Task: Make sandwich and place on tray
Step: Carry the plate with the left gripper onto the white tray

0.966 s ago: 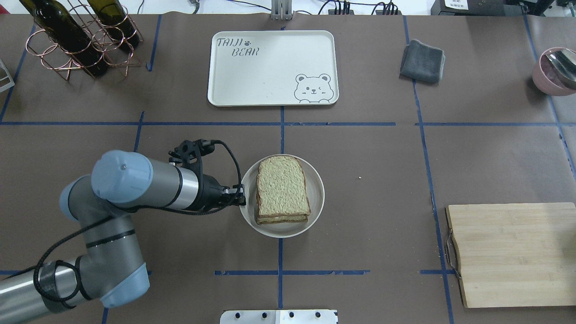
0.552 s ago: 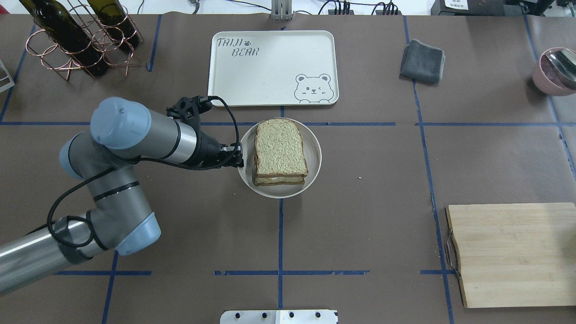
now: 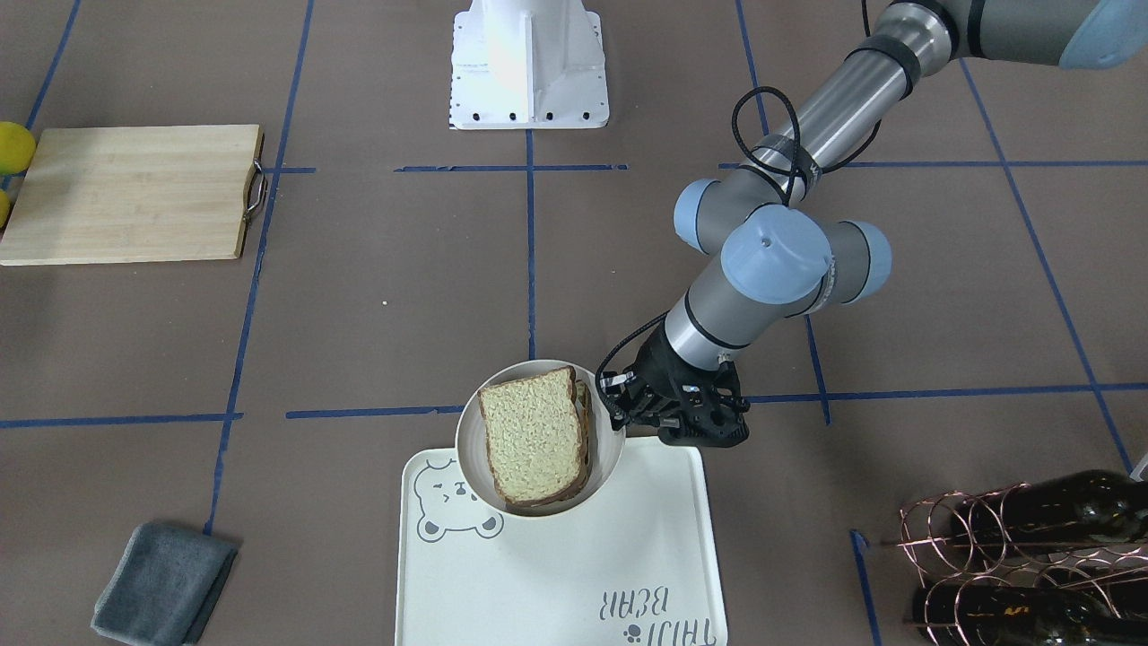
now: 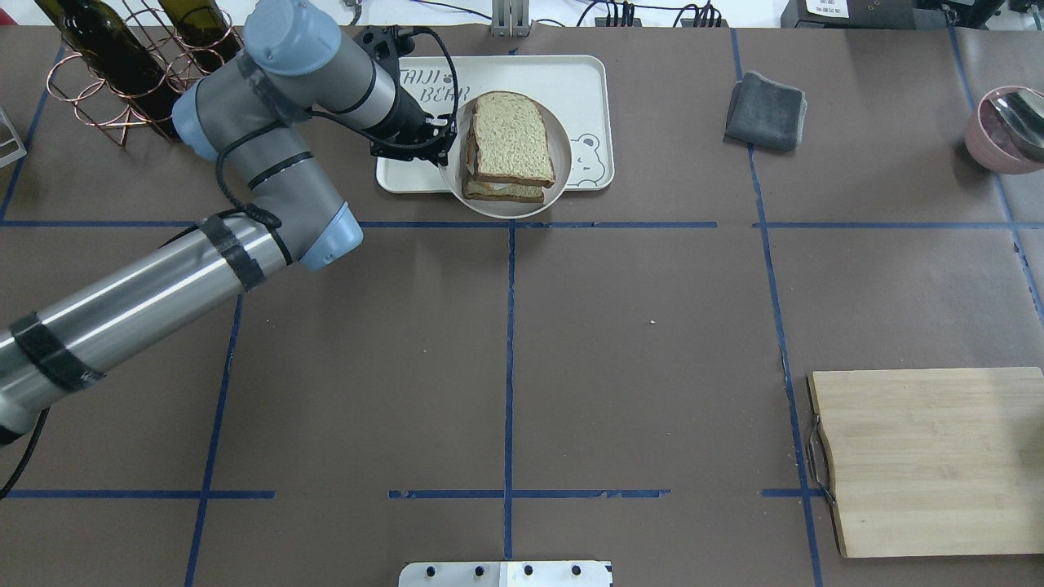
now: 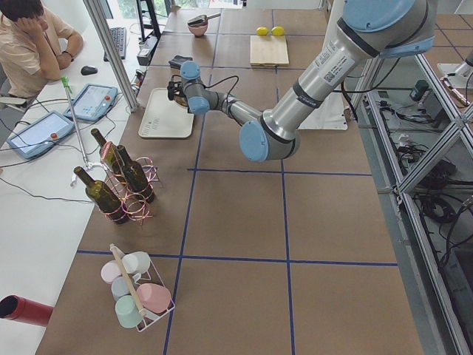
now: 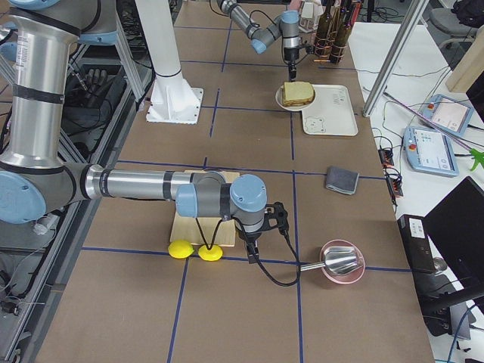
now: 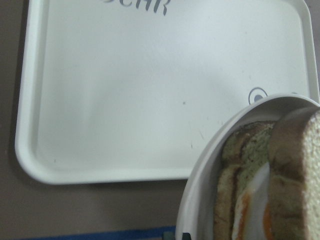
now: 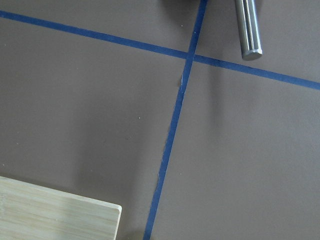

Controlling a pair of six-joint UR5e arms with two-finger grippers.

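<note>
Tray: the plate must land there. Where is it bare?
Off-white rectangular bear tray: bare between its lettering and the round white plate. Crowded at its robot-side edge, where the left gripper holds that plate with the tan-bread sandwich.

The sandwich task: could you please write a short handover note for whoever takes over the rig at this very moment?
Left gripper: shut on the rim of the white plate, which carries the sandwich.
Right gripper: beside the wooden board; I cannot tell whether it is open or shut.
The sandwich is assembled, with the egg between two bread slices.
The plate hangs over the robot-side edge of the tray; it does not touch the tray yet.
Done: sandwich made and over the tray.
Left: set it fully on the tray, release, withdraw.
</note>
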